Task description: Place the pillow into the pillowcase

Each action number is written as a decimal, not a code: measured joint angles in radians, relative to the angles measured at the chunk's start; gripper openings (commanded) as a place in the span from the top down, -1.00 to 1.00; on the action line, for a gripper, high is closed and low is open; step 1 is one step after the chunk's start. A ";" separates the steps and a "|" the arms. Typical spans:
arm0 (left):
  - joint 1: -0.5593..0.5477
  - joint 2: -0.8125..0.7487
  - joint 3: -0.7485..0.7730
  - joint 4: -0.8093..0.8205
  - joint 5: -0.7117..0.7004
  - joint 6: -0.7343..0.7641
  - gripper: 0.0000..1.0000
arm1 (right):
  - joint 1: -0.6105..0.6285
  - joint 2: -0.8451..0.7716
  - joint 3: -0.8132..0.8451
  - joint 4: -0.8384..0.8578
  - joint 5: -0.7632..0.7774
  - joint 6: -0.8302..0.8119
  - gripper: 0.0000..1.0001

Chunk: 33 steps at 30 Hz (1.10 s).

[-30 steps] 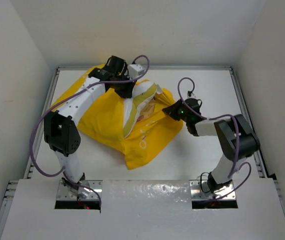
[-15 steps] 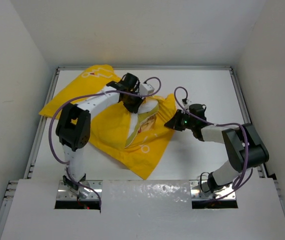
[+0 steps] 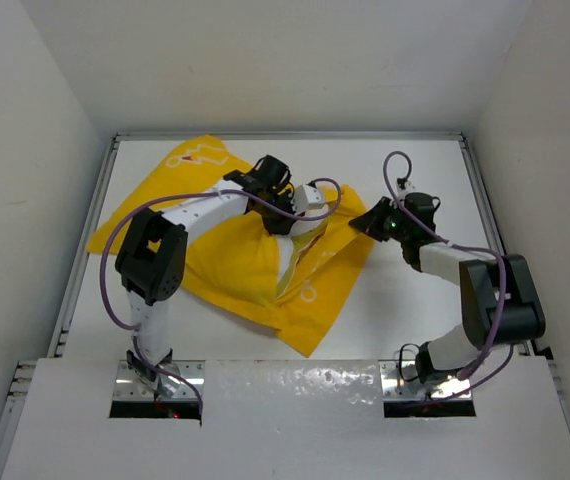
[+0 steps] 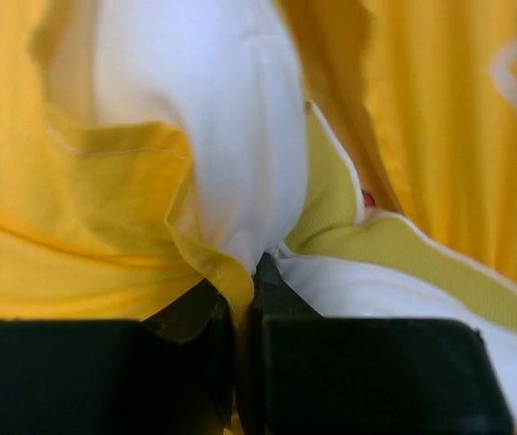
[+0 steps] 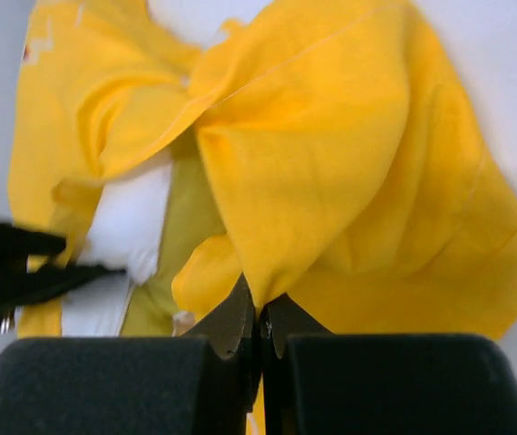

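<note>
The yellow pillowcase (image 3: 230, 262) lies crumpled across the table's middle, with one corner reaching back-left. Its cloth fills the left wrist view (image 4: 68, 236) and the right wrist view (image 5: 331, 154). Only a sliver of the white pillow (image 3: 294, 262) shows at the sack's mouth; both wrist cameras see it (image 4: 231, 118) (image 5: 127, 222), together with its yellow-green edge strip (image 4: 395, 245). My left gripper (image 3: 287, 222) (image 4: 249, 267) is shut on the pillowcase's hem, and the pillow's white cloth is drawn to the same pinch. My right gripper (image 3: 365, 222) (image 5: 260, 313) is shut on a fold of the pillowcase at the mouth's right side.
White walls (image 3: 45, 150) enclose the table on three sides, with metal rails (image 3: 485, 210) along its edges. Bare tabletop (image 3: 405, 300) lies to the right and front of the cloth. Purple cables (image 3: 115, 250) loop off both arms.
The left gripper has moved right and nearer with its hold. The right gripper has drawn back and to the right. The pillowcase is stretched wider and less of the white pillow shows.
</note>
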State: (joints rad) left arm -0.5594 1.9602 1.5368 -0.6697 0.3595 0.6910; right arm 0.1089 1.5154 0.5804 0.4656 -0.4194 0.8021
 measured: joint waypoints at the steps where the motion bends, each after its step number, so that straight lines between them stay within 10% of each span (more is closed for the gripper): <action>1: 0.000 -0.008 -0.002 -0.007 0.018 0.030 1.00 | -0.011 0.023 0.019 0.001 0.007 0.013 1.00; 13: 0.000 -0.017 -0.021 -0.035 0.083 0.133 1.00 | 0.039 -0.107 0.109 -0.080 0.055 -0.048 1.00; 25: 0.002 -0.008 0.008 -0.038 0.058 0.076 1.00 | 0.055 0.118 0.312 -0.152 0.090 -0.136 1.00; 33: 0.005 0.110 0.092 0.035 -0.013 -0.137 0.42 | 0.084 -0.047 0.286 -0.144 -0.153 -0.178 1.00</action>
State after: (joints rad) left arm -0.5541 2.0705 1.6291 -0.6346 0.3466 0.5545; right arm 0.1925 1.4689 0.8661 0.3214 -0.5724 0.6239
